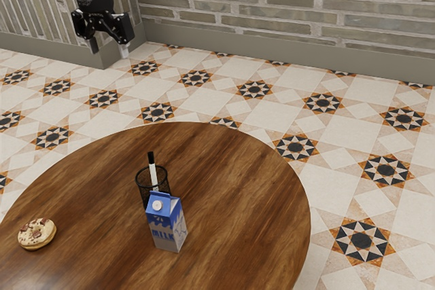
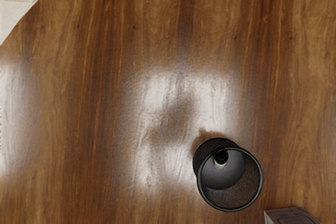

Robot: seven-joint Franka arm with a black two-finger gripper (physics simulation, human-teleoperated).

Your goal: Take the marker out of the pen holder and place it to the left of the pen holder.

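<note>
The claw (image 1: 109, 47) is open with nothing between its fingers, up in the exterior view's upper left and well apart from the pen holder (image 1: 142, 185). The marker (image 1: 153, 173) stands in that black mesh holder, its black cap up and poking above the rim, with some of its white body showing. The holder sits on the round wooden table (image 1: 238, 188) just beside the blue and white milk carton (image 1: 166, 225), while a cookie (image 1: 37, 234) lies well apart from both, toward the exterior view's left.
</note>
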